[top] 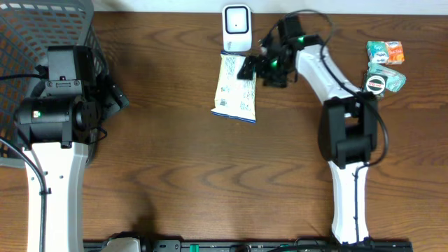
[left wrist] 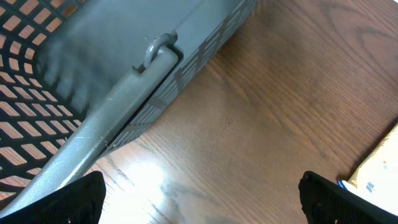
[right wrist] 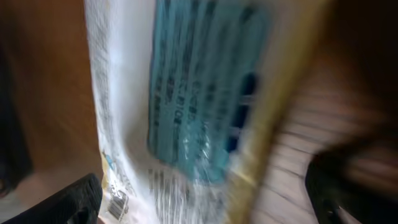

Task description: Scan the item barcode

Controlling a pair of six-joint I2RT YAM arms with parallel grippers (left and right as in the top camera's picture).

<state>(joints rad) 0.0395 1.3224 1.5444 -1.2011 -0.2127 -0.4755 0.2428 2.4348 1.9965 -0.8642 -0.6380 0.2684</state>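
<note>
A: What was nearest to the robot, on its own left?

B: The left gripper (left wrist: 199, 200) hovered high over the brown wooden table (top: 175, 175). Its two fingers stood wide apart and nothing was between them. Just beside it was the grey plastic basket with lattice walls (left wrist: 124, 93).

A: And where was the item?

B: The flat white and yellow packet with blue print (top: 234, 91) lay on the table, further away, near the middle. Its far edge touched, or almost touched, the foot of the white upright barcode scanner (top: 236, 28).

A: Did the right gripper (right wrist: 211, 196) hold it?

B: I think it did not. Its fingers were spread apart over the far right corner of the packet, and the packet seemed to rest on the wood. The wrist picture was blurred, so I could not tell whether one finger touched it.

A: Which step was this, then?

B: In my judgement the presenting of the packet to the scanner was in hand. I could not make out a barcode. The next move called for closing on the packet's edge and turning the printed code toward the scanner window.

A: Anything beyond?

B: Some small green and orange packs (top: 385, 52) at the far right, well apart.
</note>
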